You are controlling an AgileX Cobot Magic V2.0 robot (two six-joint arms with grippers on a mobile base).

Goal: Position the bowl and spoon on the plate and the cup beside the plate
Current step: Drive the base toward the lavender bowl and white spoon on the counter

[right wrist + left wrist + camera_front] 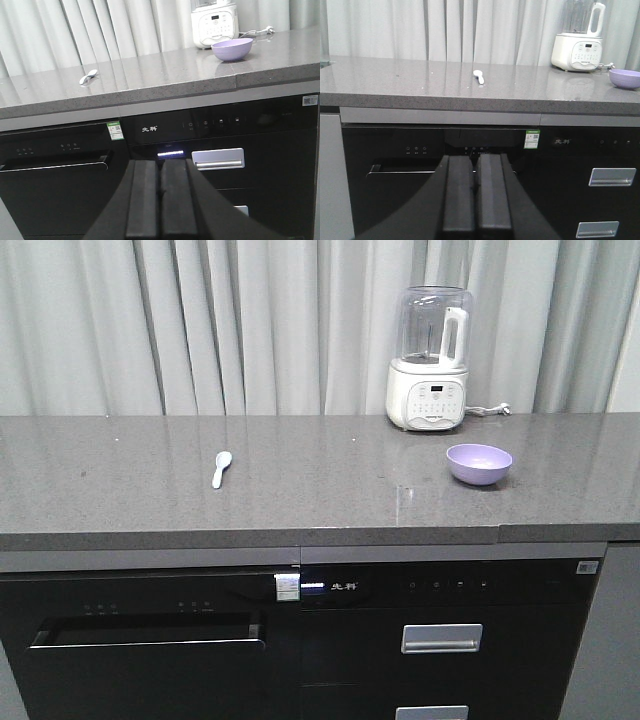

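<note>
The lavender bowl (479, 464) stands upright on the right part of the grey countertop (320, 510), also seen as bowl (232, 49) and bowl (625, 78). The pale spoon (221, 469) lies on the left-middle of the counter, spoon (479, 76), spoon (88, 76). The plate and the cup are out of view. My left gripper (476, 160) hangs shut and empty above counter height, in front of the black appliance door. My right gripper (160, 164) is likewise shut on nothing, above counter height before the cabinet front.
A white blender (430, 360) stands at the back of the counter near the curtain, its cord to the right. Below the counter are a black dishwasher door (150, 640) and drawers with silver handles (441, 638).
</note>
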